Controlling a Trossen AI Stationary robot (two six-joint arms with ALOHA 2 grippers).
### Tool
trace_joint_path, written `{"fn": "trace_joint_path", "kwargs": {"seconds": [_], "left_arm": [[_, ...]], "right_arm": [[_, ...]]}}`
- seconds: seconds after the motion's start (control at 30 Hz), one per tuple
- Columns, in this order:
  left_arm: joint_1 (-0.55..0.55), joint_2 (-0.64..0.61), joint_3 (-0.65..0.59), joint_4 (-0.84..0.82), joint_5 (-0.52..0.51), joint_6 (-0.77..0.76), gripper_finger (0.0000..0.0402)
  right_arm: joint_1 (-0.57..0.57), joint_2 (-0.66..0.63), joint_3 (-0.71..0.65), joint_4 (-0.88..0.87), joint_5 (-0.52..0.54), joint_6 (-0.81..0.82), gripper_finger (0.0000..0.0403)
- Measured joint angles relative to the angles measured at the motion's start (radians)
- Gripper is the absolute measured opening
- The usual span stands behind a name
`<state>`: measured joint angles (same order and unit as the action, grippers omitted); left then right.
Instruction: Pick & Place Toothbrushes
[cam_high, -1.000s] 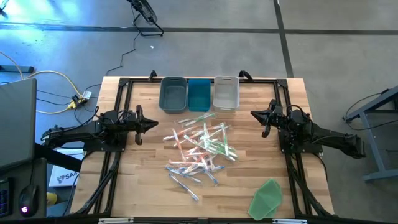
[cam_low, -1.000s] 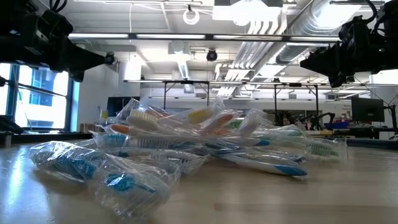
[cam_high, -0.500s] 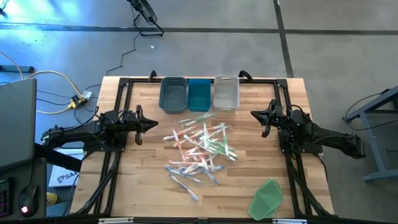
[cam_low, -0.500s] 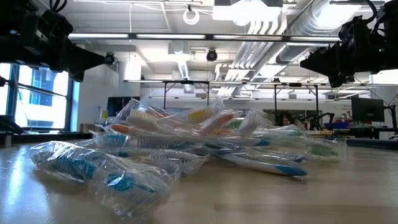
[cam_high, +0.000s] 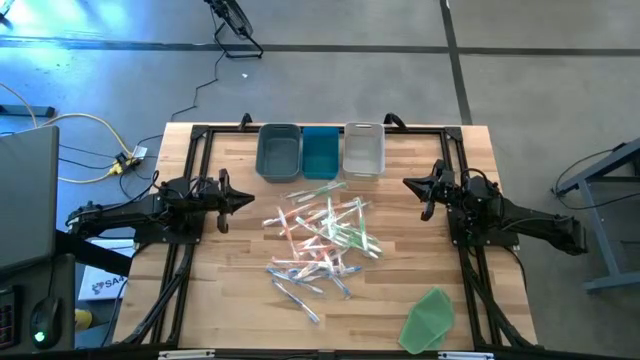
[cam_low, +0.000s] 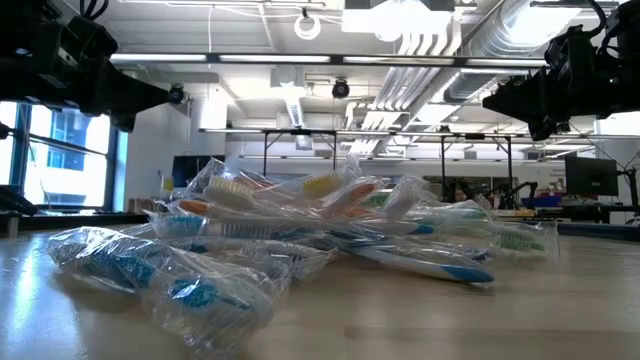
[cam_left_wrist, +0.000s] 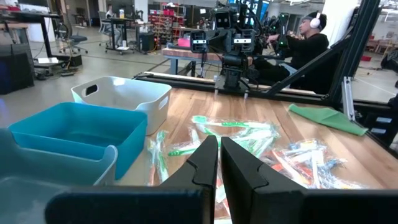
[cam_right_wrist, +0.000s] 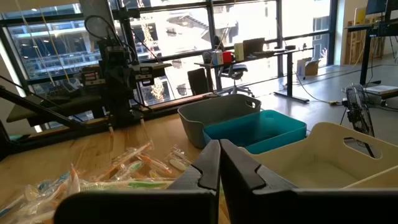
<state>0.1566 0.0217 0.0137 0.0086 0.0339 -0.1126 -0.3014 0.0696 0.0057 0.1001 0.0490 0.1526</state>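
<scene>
High view: we saw the toothbrushes (cam_high: 320, 240) piled loosely at mid-desk (cam_high: 230, 290), between the two grippers and well apart from both. The left gripper (cam_high: 246, 201) hovered at the desk's left side, its fingers (cam_left_wrist: 205, 163) nearly pressed together, holding nothing. The right gripper (cam_high: 409, 183) hung at the right side, its fingers (cam_right_wrist: 207, 163) pressed together, also empty. Three bins (cam_high: 320, 150) stood at the far edge; a green sheet (cam_high: 428, 318) lay near the right corner. In clear wrappers, single brushes were hard to tell apart.
</scene>
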Motion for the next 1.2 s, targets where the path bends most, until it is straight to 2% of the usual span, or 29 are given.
{"fn": "trace_joint_path", "kwargs": {"seconds": [0.17,0.5,0.7,0.87,1.03,1.2], "left_arm": [[0.000,0.000,0.000,0.000,0.004,-0.111,0.0019],[0.000,0.000,0.000,0.000,0.005,-0.102,0.0019],[0.000,0.000,0.000,0.000,0.006,-0.102,0.0019],[0.000,0.000,0.016,0.004,0.003,-0.058,0.0019],[0.000,0.000,0.033,0.007,0.000,0.059,0.0019],[0.000,0.000,0.033,0.004,-0.001,0.020,0.0019]], "right_arm": [[0.000,0.000,0.000,0.001,0.000,0.000,0.0003],[0.000,0.000,0.000,0.001,0.004,0.000,0.0003],[0.000,0.000,0.000,0.009,0.063,0.000,0.0003],[0.000,0.000,0.000,0.012,0.008,0.001,0.0003],[0.000,0.000,0.000,0.081,-0.049,0.004,0.0003],[0.000,0.000,0.000,0.164,-0.053,0.001,0.0003]]}}
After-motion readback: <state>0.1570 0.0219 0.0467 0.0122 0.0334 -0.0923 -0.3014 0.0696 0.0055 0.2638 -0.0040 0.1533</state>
